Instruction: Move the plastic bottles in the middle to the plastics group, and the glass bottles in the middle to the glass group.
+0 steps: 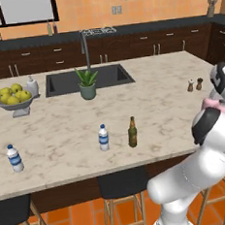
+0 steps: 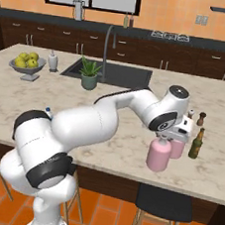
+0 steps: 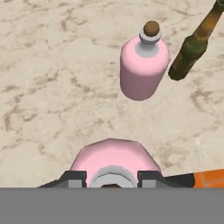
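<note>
My gripper point(image 2: 167, 137) is shut on the neck of a squat pink glass bottle point(image 2: 158, 157), holding it upright over the right end of the counter. In the hand view its pink shoulders point(image 3: 113, 158) sit between my fingers point(image 3: 72, 178). Just beyond stands the glass group: a like pink bottle point(image 3: 144, 65) point(image 2: 178, 149) and a dark beer bottle point(image 3: 194, 46) point(image 2: 196, 143). In the middle of the counter stand a small water bottle point(image 1: 103, 137) and a beer bottle point(image 1: 132, 132). The plastics group is a lone water bottle point(image 1: 14, 158) at the left front.
Salt and pepper shakers point(image 1: 194, 84) stand behind the glass group. A potted plant point(image 1: 87, 82) stands in front of the sink point(image 1: 63, 82) and faucet, with a fruit bowl point(image 1: 14, 102) and a white pump bottle point(image 1: 32, 86) at the back left. Stools point(image 1: 123, 189) stand under the front edge.
</note>
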